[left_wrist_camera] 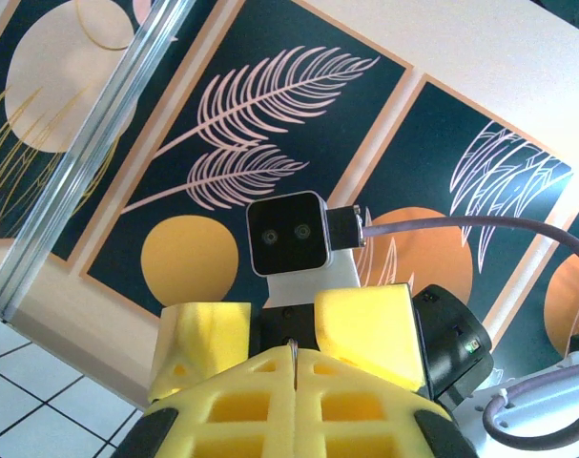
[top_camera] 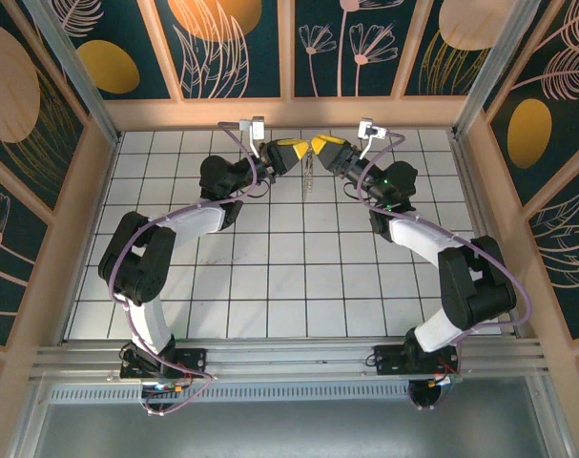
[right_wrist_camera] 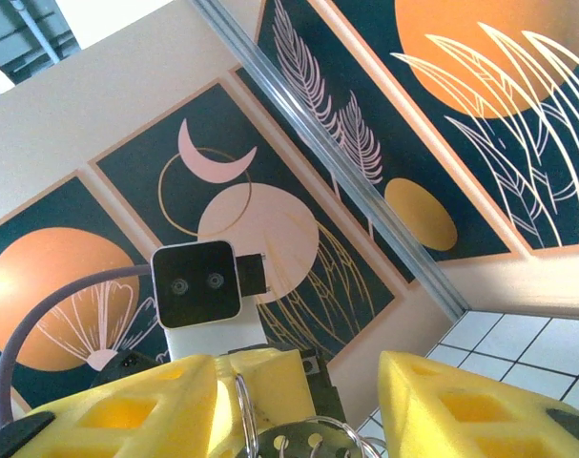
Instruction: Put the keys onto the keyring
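Above the far part of the white tiled worktop, the two yellow-fingered arms meet tip to tip in the air. The left gripper is closed, and a thin edge of the small metal ring is pinched in the seam between its fingers. From there the tan keyring hangs down over the worktop, between both arms. The right gripper has its fingers apart. Between them sits a flat silvery key with small holes, touching the ring. I cannot tell if these fingers press on it.
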You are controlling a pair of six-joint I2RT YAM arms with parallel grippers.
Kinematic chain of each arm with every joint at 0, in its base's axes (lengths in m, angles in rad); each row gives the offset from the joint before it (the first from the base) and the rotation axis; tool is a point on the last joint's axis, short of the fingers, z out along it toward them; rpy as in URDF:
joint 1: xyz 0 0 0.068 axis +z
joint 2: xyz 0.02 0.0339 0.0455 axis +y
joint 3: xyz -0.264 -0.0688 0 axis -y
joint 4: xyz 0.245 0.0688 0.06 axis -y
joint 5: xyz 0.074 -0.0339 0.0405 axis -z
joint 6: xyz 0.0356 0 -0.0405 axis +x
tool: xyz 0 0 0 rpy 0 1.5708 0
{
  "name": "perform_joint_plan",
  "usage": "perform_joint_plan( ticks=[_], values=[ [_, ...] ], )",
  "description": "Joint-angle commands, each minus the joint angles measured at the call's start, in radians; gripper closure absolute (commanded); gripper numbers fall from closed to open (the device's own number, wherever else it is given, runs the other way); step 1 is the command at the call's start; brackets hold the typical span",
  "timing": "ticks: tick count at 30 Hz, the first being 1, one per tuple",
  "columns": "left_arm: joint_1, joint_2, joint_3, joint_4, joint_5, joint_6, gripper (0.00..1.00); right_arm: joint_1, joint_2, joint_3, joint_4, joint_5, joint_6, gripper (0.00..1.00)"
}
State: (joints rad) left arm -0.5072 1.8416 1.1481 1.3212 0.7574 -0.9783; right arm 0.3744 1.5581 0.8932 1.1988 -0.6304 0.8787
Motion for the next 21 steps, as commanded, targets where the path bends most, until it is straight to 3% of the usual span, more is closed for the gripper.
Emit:
perform_joint_plan(
  ticks=[1,13,16,21],
  values=[
    [-0.007,0.002,0.027,0.052,-0.004,0.003,1.00,0.011,-0.007,0.009,0.051,-0.028,0.003,0.53],
    [-0.007,0.008,0.032,0.045,-0.007,0.007,1.00,0.022,-0.003,0.016,0.039,-0.052,-0.006,0.67],
    [-0.007,0.011,0.034,0.043,-0.007,0.007,1.00,0.026,-0.002,0.020,0.033,-0.060,-0.009,0.74],
    [-0.007,0.015,0.038,0.042,-0.010,0.008,1.00,0.026,0.001,0.024,0.027,-0.075,-0.013,0.95]
  ],
)
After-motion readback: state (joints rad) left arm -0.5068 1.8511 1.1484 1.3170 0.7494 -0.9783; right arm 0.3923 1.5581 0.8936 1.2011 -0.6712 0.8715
